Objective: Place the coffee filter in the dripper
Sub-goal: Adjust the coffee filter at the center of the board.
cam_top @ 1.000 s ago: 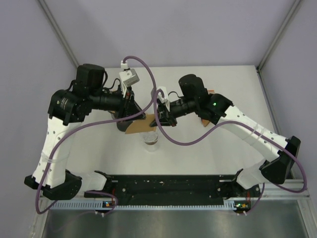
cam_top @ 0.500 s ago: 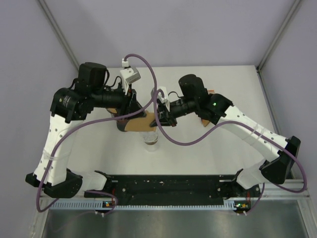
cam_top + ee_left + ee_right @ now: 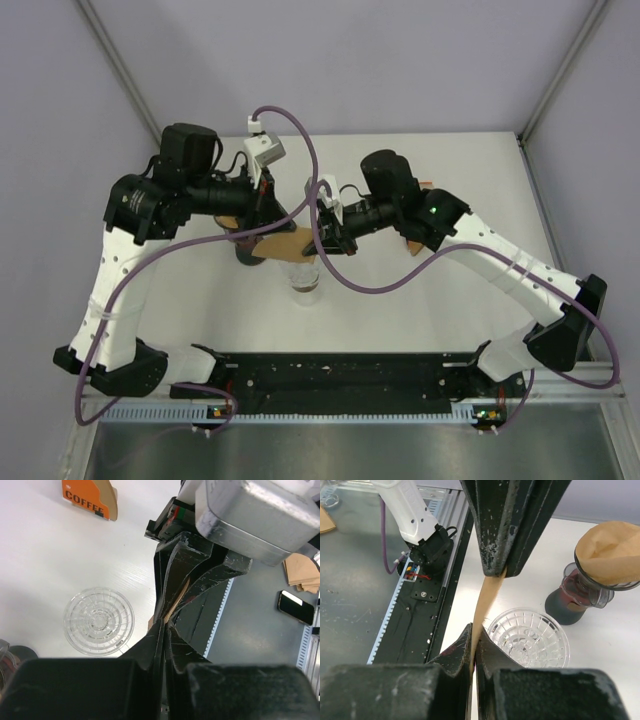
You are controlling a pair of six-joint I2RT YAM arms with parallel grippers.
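The coffee filter (image 3: 283,248) hangs in the air over the bench (image 3: 430,300), folded flat. Its long axis runs left to right, from one hand to the other. In both wrist views we see it only edge-on, as a thin brown strip. It sits above the clear glass dripper (image 3: 529,637), a little to that dripper's far side in the overhead view.

The left hand (image 3: 164,626) is pinched nearly closed on one end of the paper. The right hand (image 3: 472,647) is clamped tight on the other end.

We count:
- two hands on one filter
- one empty dripper
- one second filter (image 3: 612,550), seated open in a dark-based brewer (image 3: 570,602) nearby
- one orange coffee box (image 3: 90,495)
- one stack of spare filters (image 3: 303,572), lying off the bench
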